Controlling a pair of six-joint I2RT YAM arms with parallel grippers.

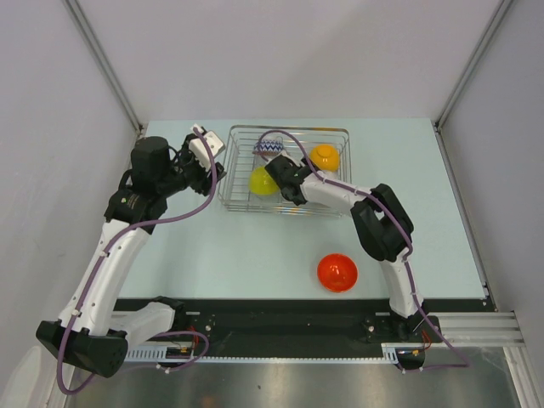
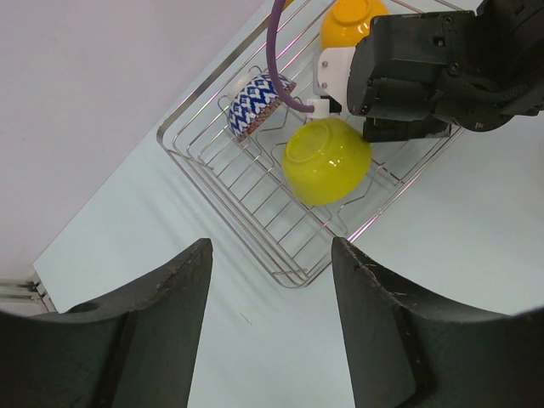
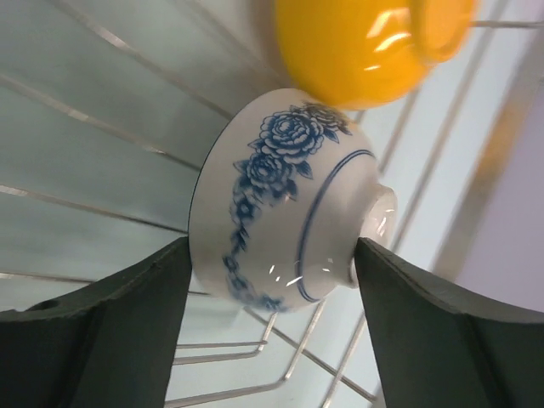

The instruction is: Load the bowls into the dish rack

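Observation:
The silver wire dish rack (image 1: pixel 340 136) stands at the back of the table. In it are a lime-yellow bowl (image 1: pixel 262 181), an orange bowl (image 1: pixel 325 156) and a zigzag-patterned bowl (image 1: pixel 269 148) on its side. My right gripper (image 3: pixel 272 272) is opening around a white bowl with blue flowers (image 3: pixel 280 221), on its side low over the rack bars (image 3: pixel 85 204), next to the orange bowl (image 3: pixel 365 42). A red bowl (image 1: pixel 337 272) stands upright on the table at the front. My left gripper (image 2: pixel 272 314) is open and empty above the table, just left of the rack (image 2: pixel 280 255).
The right arm (image 2: pixel 442 68) reaches over the rack beside the lime-yellow bowl (image 2: pixel 326 161) and the zigzag bowl (image 2: pixel 255 105). A purple cable loops over the rack. Grey walls close in the table on both sides and at the back.

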